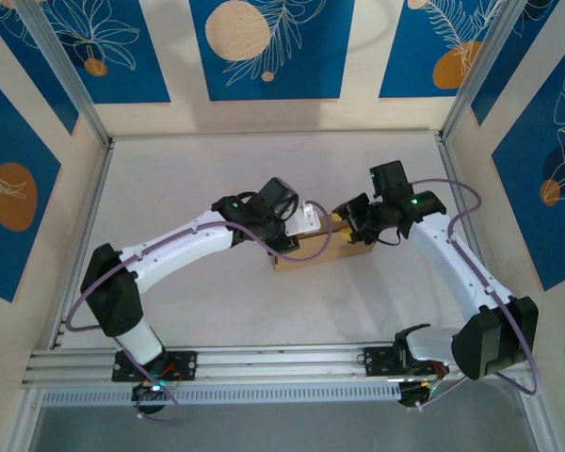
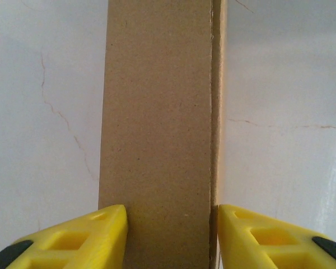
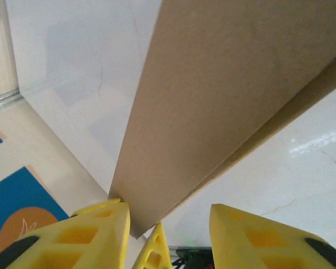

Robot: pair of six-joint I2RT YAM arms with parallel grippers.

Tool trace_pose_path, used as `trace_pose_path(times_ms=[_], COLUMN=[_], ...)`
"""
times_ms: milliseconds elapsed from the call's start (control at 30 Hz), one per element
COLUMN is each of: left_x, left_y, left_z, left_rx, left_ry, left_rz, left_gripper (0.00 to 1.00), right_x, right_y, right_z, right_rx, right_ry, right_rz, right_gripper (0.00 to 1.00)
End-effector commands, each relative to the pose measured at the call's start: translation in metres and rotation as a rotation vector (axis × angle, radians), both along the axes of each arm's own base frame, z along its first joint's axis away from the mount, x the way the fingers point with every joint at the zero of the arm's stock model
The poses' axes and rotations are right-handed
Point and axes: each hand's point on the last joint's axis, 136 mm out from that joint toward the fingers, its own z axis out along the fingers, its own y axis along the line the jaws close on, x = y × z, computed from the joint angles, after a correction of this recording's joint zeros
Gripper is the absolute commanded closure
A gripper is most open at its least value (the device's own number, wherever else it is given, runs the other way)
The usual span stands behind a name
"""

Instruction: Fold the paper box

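Note:
The paper box (image 1: 306, 252) is plain brown cardboard, lying in the middle of the table between the two arms. In the left wrist view its narrow brown body (image 2: 157, 112) runs straight up from between the yellow fingers, and both fingers stand apart over it: my left gripper (image 2: 171, 216) is part open. In the top view, this gripper (image 1: 301, 235) reaches the box from the left. My right gripper (image 1: 344, 226) sits at the box's right end. In the right wrist view the box (image 3: 224, 84) slants across, one finger (image 3: 101, 224) touches it, the other stands apart: this gripper (image 3: 168, 210) is open.
The white table (image 1: 169, 188) has free room on all sides of the box. A metal rail (image 1: 264, 363) runs along the near edge by the arm bases. Blue-patterned walls (image 1: 264, 47) enclose the back and sides.

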Motion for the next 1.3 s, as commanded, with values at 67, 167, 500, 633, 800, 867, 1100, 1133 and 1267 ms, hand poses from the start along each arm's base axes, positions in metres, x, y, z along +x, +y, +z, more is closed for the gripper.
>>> trace_pose_path(times_ms=[67,167,500,633,800,867,1100,1133,1267], left_x=[-0.008,-0.004,0.007,0.014,0.012,0.009,0.004,0.005,0.010], left_y=[0.017,0.015,0.014,0.016,0.017,0.018,0.021,0.021,0.024], left_z=[-0.040,-0.025,0.001,0.007,0.013,0.015,0.008,0.008,0.011], left_rx=[0.139,0.104,0.070,0.049,-0.001,-0.024,-0.054,-0.055,-0.091], left_ry=[0.073,0.040,-0.056,-0.090,-0.121,-0.133,-0.127,-0.127,-0.108], left_rz=[0.002,0.004,0.004,0.028,0.027,0.025,0.017,0.022,0.054], left_gripper=[0.57,0.57,0.38,0.38,0.40,0.41,0.40,0.40,0.39], right_x=[0.001,0.000,0.021,0.036,0.030,0.028,0.022,0.025,0.038], right_y=[-0.004,-0.021,-0.066,-0.089,-0.085,-0.082,-0.056,-0.057,-0.070], right_z=[0.068,0.096,0.085,0.054,0.044,0.041,0.055,0.059,0.054], right_rx=[0.000,-0.167,-1.114,-1.346,-1.314,-1.327,-1.297,-1.285,-1.325], right_ry=[-0.369,-0.579,-0.939,-0.857,-0.983,-1.045,-1.276,-1.273,-1.228], right_rz=[0.280,0.380,0.982,1.097,1.119,1.163,1.309,1.289,1.266], right_gripper=[0.43,0.40,0.42,0.41,0.43,0.43,0.41,0.40,0.41])
